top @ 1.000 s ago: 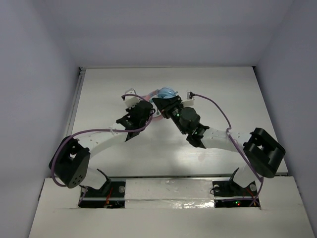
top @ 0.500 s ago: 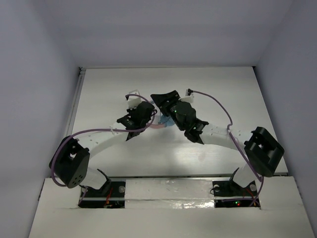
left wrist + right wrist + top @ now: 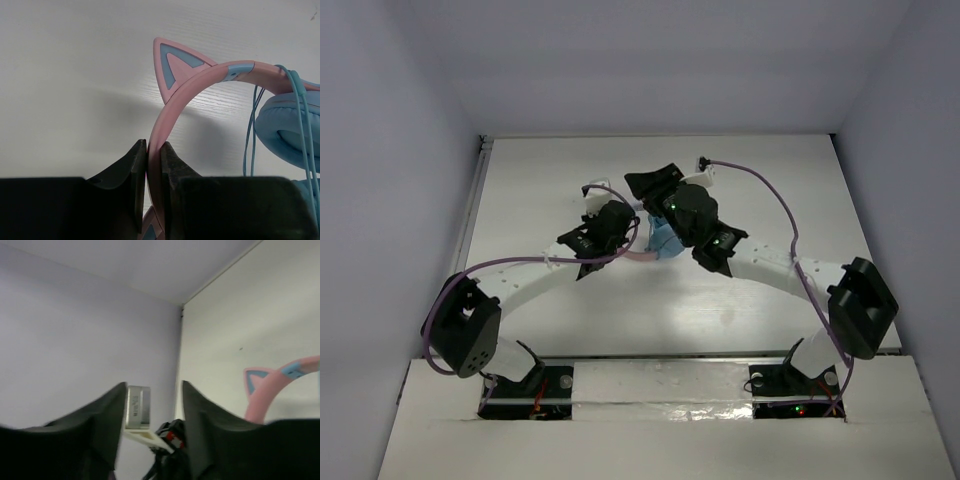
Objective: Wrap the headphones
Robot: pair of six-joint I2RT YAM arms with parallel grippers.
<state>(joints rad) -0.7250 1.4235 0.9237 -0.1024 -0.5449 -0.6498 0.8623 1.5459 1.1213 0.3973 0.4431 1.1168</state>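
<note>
The headphones are held above the table's middle: pink headband (image 3: pixel 638 255), light blue ear cups (image 3: pixel 663 241). In the left wrist view the headband (image 3: pixel 200 85) arches up with a cat ear (image 3: pixel 174 62). An ear cup (image 3: pixel 290 131) and the thin blue cord (image 3: pixel 300 112) are at the right. My left gripper (image 3: pixel 154 148) is shut on the headband; it also shows in the top view (image 3: pixel 623 236). My right gripper (image 3: pixel 655 184) hovers just beyond the ear cups, open and empty (image 3: pixel 152 390). It faces the left wall, with the headband (image 3: pixel 267 390) at its right.
The white table (image 3: pixel 770 190) is boxed in by grey walls on the left, back and right. Purple arm cables (image 3: pixel 760 205) loop over the table beside each arm. The left wrist camera block (image 3: pixel 137 407) shows between the right fingers, farther off.
My right gripper has moved up slightly. The blue ear cups now show nearer, under the right wrist. The left gripper has barely moved, still holding the headband.
</note>
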